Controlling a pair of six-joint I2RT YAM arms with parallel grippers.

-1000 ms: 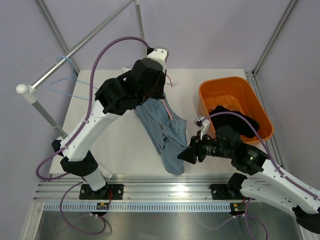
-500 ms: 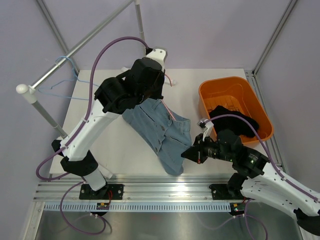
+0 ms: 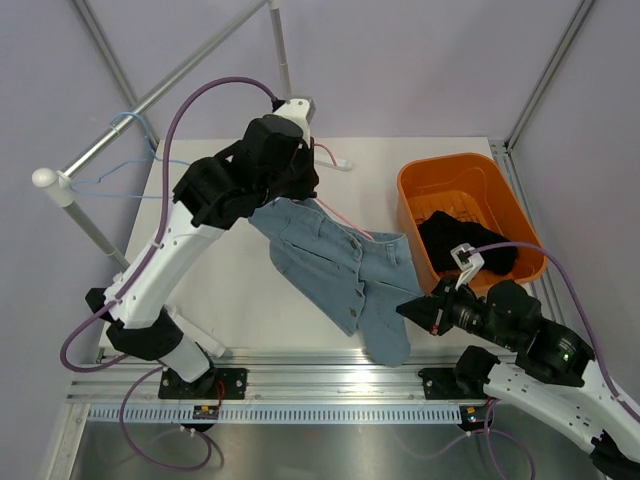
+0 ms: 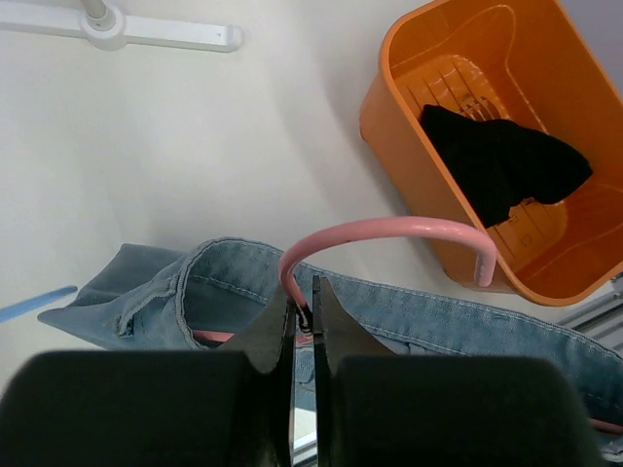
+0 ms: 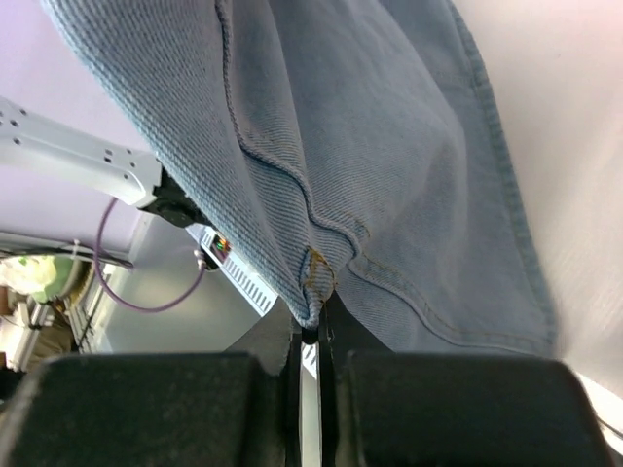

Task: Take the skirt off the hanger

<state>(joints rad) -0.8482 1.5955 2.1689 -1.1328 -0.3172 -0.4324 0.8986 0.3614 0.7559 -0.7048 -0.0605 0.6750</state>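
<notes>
A light blue denim skirt (image 3: 340, 268) hangs stretched between my two arms on a pink hanger (image 3: 340, 215). My left gripper (image 4: 303, 313) is shut on the hanger (image 4: 389, 233) at the base of its hook and holds it above the table. The skirt's waistband (image 4: 428, 316) lies under the hook. My right gripper (image 3: 412, 312) is shut on the skirt's side, at a seam, and holds it out to the right near the table's front edge. The denim (image 5: 370, 146) fills most of the right wrist view.
An orange basket (image 3: 425, 190) holding a black garment (image 3: 465, 240) stands at the right; it also shows in the left wrist view (image 4: 389, 107). A metal rail with blue wire hangers (image 3: 115, 150) runs along the left. A white stand base (image 4: 156, 34) lies at the table's far side.
My right gripper has pulled the skirt's side to the right, spreading the denim wide. My left arm with the hanger has shifted slightly left.
</notes>
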